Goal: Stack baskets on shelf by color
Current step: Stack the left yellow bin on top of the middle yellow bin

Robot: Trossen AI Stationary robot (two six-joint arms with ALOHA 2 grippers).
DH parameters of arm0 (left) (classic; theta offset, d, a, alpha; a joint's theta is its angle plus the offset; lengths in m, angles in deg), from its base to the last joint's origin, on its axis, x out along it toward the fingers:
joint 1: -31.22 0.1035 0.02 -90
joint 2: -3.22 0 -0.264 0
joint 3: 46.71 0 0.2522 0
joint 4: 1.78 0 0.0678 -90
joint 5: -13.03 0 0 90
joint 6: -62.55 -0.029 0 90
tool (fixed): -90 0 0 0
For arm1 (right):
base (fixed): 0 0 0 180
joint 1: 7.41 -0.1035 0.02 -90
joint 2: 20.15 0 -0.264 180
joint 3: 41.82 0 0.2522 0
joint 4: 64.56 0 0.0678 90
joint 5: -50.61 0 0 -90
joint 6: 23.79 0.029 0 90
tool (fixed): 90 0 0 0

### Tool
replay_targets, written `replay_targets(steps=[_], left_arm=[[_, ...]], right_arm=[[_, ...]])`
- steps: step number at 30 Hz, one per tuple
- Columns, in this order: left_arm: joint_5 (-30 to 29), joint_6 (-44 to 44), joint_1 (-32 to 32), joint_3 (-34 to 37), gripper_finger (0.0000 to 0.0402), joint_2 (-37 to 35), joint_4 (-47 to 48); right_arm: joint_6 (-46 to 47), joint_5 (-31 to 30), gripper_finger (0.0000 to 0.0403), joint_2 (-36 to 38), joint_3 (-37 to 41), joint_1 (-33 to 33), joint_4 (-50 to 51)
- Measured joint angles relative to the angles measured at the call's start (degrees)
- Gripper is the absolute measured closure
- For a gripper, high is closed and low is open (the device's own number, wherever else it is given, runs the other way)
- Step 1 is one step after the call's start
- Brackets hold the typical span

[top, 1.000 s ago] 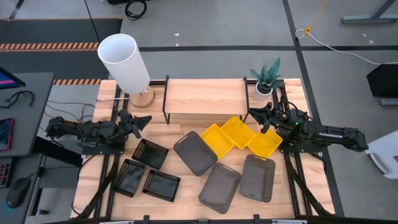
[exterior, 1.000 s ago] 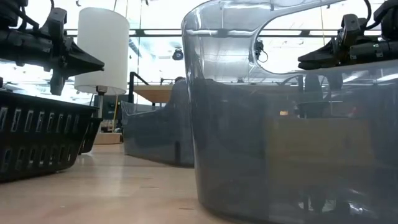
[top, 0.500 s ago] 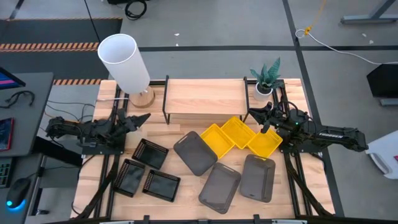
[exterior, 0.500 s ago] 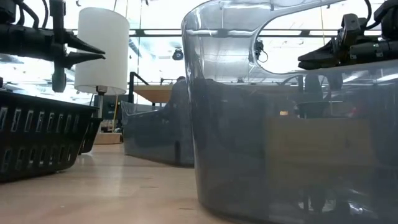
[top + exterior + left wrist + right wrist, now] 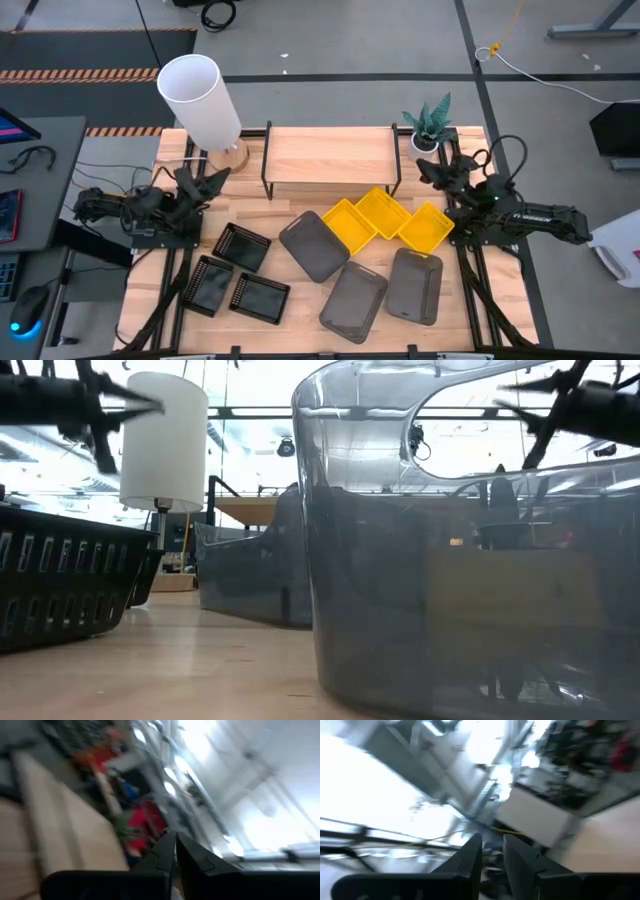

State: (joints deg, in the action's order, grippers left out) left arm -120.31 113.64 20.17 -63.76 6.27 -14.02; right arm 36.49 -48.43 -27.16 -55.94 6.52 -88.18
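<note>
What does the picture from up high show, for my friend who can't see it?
Nine baskets lie unstacked on a wooden table: three black baskets at left, three grey baskets in the middle, three yellow baskets behind them. The shelf behind stands bare. The left gripper and right gripper hover, holding nothing.

Tall white lamp (image 5: 200,98) on round wooden base at table's far left corner. Small potted plant (image 5: 428,126) in white pot at far right corner. Yellow cable (image 5: 499,40) on floor beyond.

Overhead looks straight down; low camera hugs grey basket (image 5: 450,560).
</note>
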Motion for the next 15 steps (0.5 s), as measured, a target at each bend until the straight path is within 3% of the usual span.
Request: replay_targets(steps=[5, 7, 10, 15], left_arm=[[8.3, -8.7, 0.0, -0.1, 0.0379, 1.6, -12.0], [10.2, -11.9, 0.0, -0.1, 0.0381, 2.7, -15.4], [10.6, -13.9, 0.0, -0.1, 0.0381, 4.6, -19.3], [13.7, -12.7, -0.1, -2.0, 0.0385, 8.2, -20.4]], right_arm=[[3.1, 2.0, 0.0318, 0.0, -0.1, 0.0, -12.7], [7.0, 2.1, 0.0319, 0.0, -1.7, 0.0, -12.3], [6.3, 7.4, 0.0323, -1.6, -7.1, 0.0, -4.0], [0.5, 13.6, 0.0332, -8.9, -19.0, -0.7, 19.4]])
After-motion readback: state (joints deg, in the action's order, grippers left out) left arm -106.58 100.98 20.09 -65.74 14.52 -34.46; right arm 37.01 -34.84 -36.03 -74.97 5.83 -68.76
